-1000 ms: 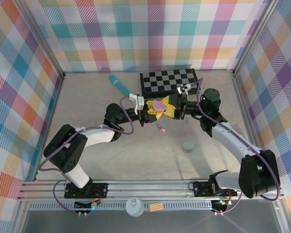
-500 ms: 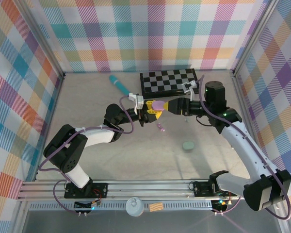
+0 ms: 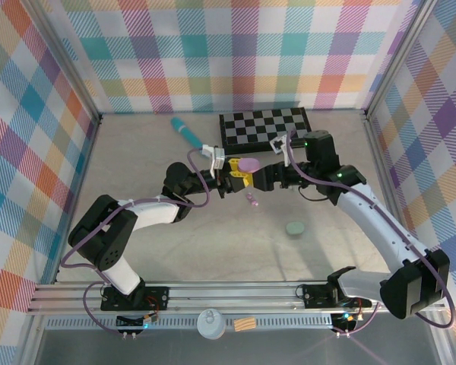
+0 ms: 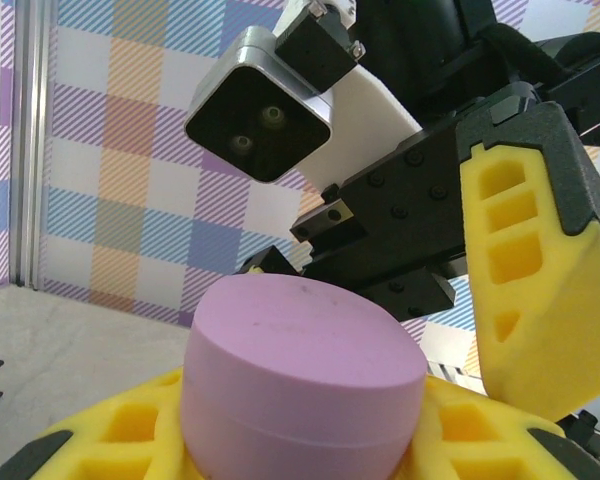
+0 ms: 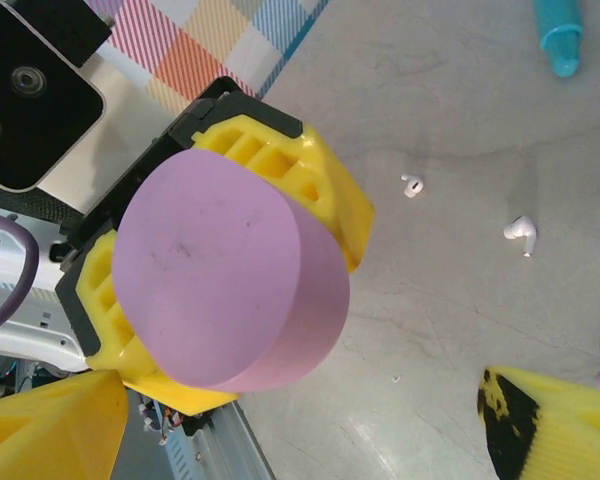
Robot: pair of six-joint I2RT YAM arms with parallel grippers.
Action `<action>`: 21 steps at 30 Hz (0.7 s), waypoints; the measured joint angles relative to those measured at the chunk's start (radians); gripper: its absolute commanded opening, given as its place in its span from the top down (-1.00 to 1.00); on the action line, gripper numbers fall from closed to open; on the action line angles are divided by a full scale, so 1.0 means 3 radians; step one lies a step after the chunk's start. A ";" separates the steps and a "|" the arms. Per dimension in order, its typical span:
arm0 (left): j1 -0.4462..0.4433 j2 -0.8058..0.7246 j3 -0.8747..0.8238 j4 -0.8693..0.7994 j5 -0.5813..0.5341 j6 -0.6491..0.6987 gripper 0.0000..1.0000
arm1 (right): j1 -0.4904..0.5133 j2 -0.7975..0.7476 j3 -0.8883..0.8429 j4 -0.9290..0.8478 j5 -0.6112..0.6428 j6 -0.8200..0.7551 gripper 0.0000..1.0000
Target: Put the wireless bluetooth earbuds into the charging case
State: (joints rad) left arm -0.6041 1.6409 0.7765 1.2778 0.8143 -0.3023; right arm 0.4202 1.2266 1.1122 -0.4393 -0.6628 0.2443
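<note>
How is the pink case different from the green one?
The pink case is pink-purple; the green case is pale green. The pink case is clamped in the left gripper, up off the table; the green case lies flat on the table, nothing touching it. Both are small, smooth and rounded.

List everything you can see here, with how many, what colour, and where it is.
charging case: one, pink-purple, gripped in mid-air
white earbuds: two, white, loose on table
pink-purple earbud: count unclear, on table under grippers
pebble case: one, pale green, on table, right of centre
stick: one, teal, table's back
checkerboard: one, black-white, table's back
left gripper: one, yellow pads, shut on charging case
right gripper: one, yellow pads, open, facing the case
</note>
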 measured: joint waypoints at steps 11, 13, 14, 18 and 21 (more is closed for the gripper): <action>0.0015 -0.0001 -0.0013 0.0000 -0.0008 -0.0017 0.47 | -0.0001 0.0025 0.0036 0.0003 0.0066 0.0097 -0.78; 0.0015 -0.0009 -0.0032 0.0000 -0.0011 -0.0017 0.47 | -0.0005 0.0028 0.0039 0.0004 0.0079 0.0109 -0.78; 0.0015 -0.0014 -0.0043 0.0000 -0.0010 -0.0017 0.47 | -0.0008 0.0031 0.0047 0.0004 0.0086 0.0118 -0.78; 0.0015 -0.0032 -0.0065 0.0001 0.0011 -0.0017 0.47 | -0.0032 0.0065 0.0109 0.0011 0.0148 0.0118 -0.77; 0.0018 -0.0032 -0.0066 0.0000 0.0011 -0.0017 0.47 | -0.0032 0.0067 0.0128 0.0011 0.0168 0.0117 -0.78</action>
State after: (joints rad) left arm -0.5987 1.6314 0.7567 1.2778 0.8177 -0.3073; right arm 0.4107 1.2469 1.1507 -0.4358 -0.6125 0.2794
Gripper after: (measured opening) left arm 0.358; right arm 0.888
